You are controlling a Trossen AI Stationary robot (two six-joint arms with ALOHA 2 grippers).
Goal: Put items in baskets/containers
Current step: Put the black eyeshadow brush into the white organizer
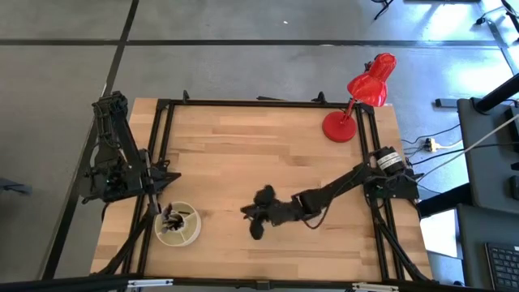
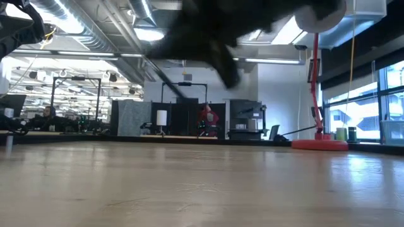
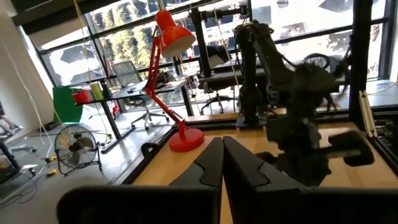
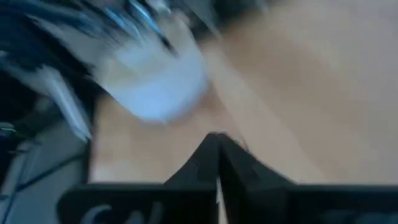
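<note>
Right wrist view blurred: right pincer (image 4: 217,146) seemingly together; container (image 4: 155,81) smeared.

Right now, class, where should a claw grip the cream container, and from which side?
Probably take the container by its bare rim toward the table's middle, from above: it is open-topped, brushes crowd its other side, and the right claw faces this side.
</note>
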